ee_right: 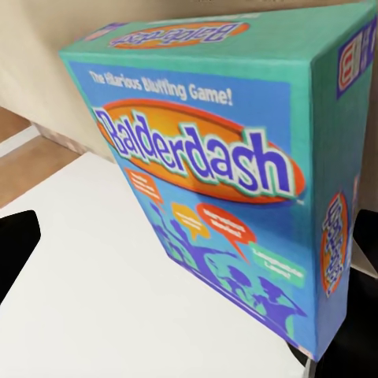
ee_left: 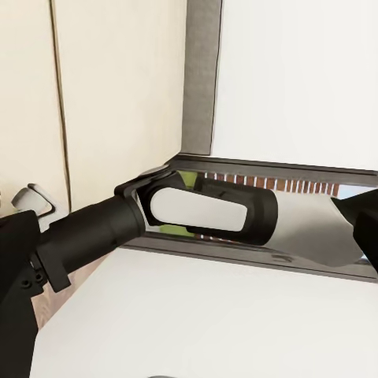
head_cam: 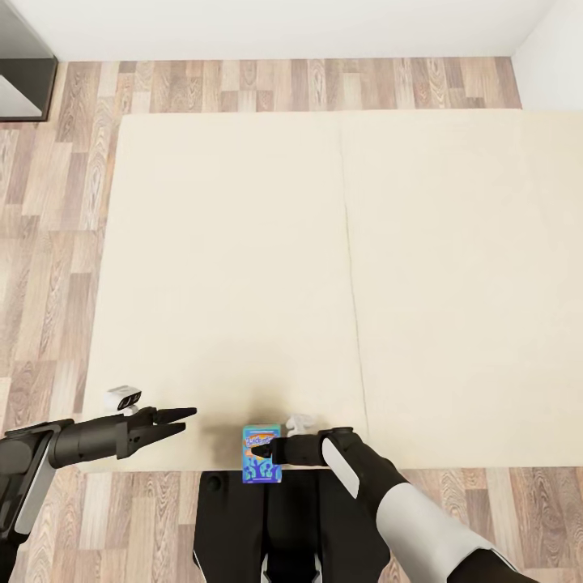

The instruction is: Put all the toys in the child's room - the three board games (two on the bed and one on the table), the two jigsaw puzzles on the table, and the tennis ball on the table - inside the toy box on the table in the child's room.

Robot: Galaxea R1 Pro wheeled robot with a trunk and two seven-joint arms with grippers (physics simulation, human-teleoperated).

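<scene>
Cream bed [head_cam: 243, 267], blue board game [head_cam: 261, 454] edge hidden by right hand [head_cam: 267, 450]

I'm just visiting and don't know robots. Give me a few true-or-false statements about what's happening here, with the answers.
1. The right gripper is at a blue game box. True.
2. The box reads "Skip-Bo". False: the right wrist view shows "Balderdash".
3. The left gripper holds a tennis ball. False: nothing is between its fingers.
4. The box is at the bed's near edge, by the robot. True.
5. The bed is one unbroken surface. False: a seam splits it in two.
</scene>
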